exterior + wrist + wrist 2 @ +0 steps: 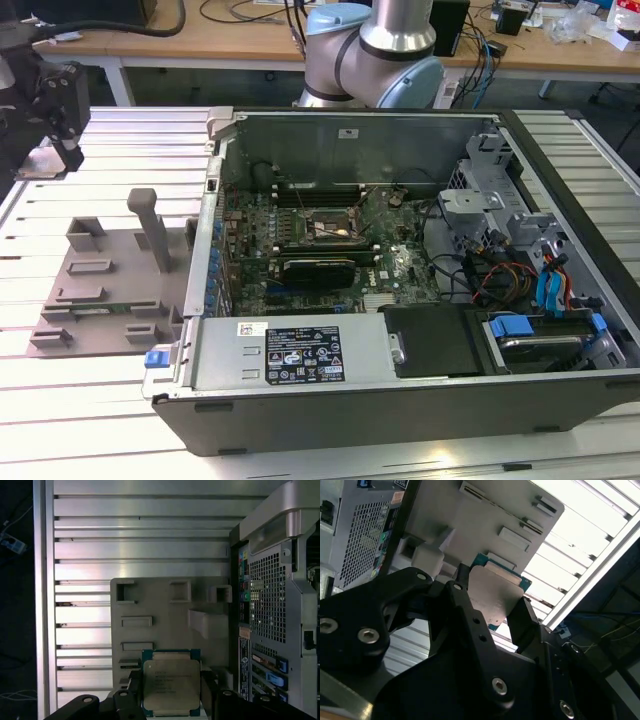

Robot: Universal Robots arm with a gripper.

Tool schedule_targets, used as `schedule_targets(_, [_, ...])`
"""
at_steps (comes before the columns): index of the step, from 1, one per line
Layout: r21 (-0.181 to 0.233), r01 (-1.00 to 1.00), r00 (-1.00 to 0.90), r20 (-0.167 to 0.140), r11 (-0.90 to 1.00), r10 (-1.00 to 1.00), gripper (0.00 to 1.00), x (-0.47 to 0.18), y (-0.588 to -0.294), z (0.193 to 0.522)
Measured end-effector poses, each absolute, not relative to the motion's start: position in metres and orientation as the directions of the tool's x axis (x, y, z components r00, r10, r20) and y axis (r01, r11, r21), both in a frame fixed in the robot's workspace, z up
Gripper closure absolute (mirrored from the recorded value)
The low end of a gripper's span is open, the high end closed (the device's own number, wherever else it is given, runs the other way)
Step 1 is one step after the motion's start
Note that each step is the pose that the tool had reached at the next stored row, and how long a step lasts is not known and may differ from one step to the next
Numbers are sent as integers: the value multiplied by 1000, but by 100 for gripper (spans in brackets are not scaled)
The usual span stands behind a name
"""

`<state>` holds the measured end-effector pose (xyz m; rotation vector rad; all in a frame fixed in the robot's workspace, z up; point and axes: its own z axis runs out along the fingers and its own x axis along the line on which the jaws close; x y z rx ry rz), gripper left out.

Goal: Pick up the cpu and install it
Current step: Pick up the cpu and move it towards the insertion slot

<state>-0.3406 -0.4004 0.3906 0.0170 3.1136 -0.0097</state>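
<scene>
- Clamping the cpu (171,686) by two opposite edges, the pincer (171,692) is closed down to just the chip's width. In both wrist views a dark finger presses against each side, and nothing else is in its grasp.
- The cpu lies flat between the fingers (470,615) with its metal face toward the wrist cameras. It hangs well above the tabletop, clear of the grey fixture (160,610).
- Judged from this, the step in hand is the carry of the lifted chip. Done well, it calls for a steady move with the chip level and the squeeze on the rim only. Any twist could let the chip tilt or slip between the fingers, and its underside should brush nothing.
- The chip is square, with a pale silver lid carrying faint print. The lid steps down to a lip along one edge, and a thin blue-green board rim shows around it.
- The fixture is a pale grey plate with raised blocks and shallow pockets. It lies on the slatted aluminium tabletop (140,525), just beside the open computer case (270,605).
- In the exterior view, the socket (328,228) sits on the green motherboard inside the case. It is well apart from the fixture, which lies at the exterior view's left.
</scene>
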Motion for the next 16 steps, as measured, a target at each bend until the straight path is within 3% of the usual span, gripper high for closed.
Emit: schedule_targets(16, [-6,11,-1000,-28,1000,11,45,-300,-400,391])
